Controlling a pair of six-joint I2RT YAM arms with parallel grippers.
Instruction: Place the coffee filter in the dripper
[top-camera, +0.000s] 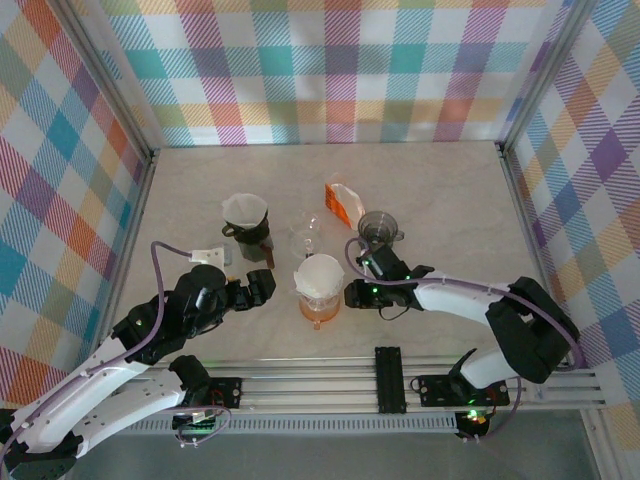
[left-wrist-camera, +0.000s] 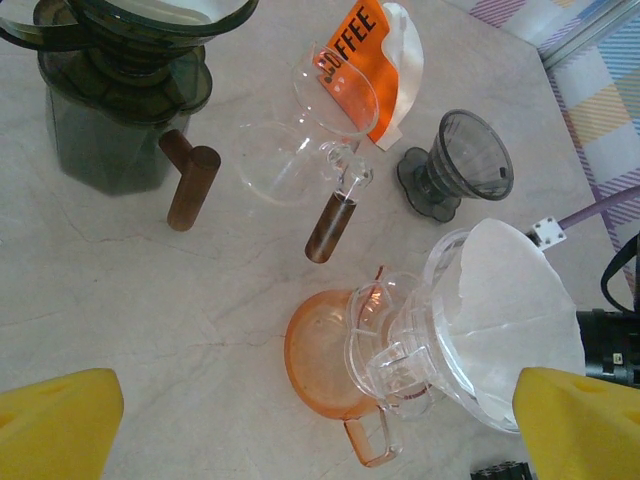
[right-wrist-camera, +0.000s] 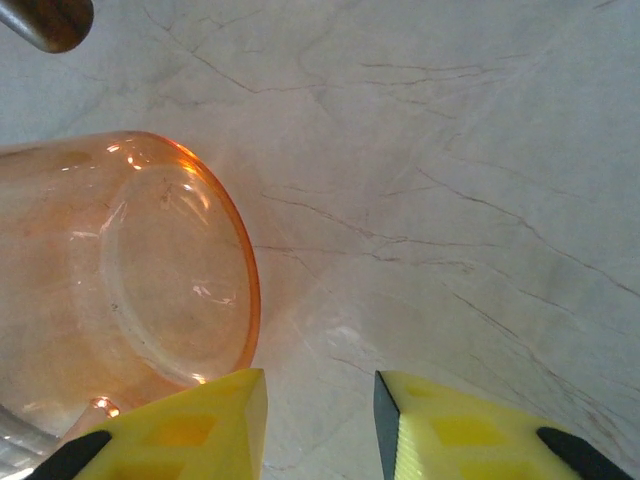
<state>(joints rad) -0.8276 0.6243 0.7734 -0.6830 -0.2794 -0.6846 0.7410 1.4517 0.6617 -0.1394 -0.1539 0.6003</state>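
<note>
1 white coffee filter (top-camera: 318, 272) sits opened as a cone inside the clear dripper (left-wrist-camera: 405, 345), just below the centre of the top view. The dripper rests on an orange cup (right-wrist-camera: 130, 270), which stands on the pale marbled worktop (top-camera: 450, 190).

The left jaws are at the cup's left side in the top view and are wide open. In the left wrist view, the left pads (left-wrist-camera: 575, 425) sit in the 2 lower corners of the frame, with the cup, dripper and filter between and above them, untouched.

The right jaws are low at the cup's right side. In the right wrist view, the right pads (right-wrist-camera: 190, 430) stand a little apart at the bottom edge, with bare worktop showing through the narrow gap, so they grip nothing. The left one lies just beside the cup's base; I cannot tell whether it touches.

Above the cup in the top view stand 4 more things:
- a dark server (top-camera: 248, 238) with a second filter in its dripper, upper left
- a clear glass server (top-camera: 307, 232) with a brown handle, near the centre
- an orange filter packet (top-camera: 340, 203) above that
- a grey dripper (top-camera: 379, 226) to the right
</note>
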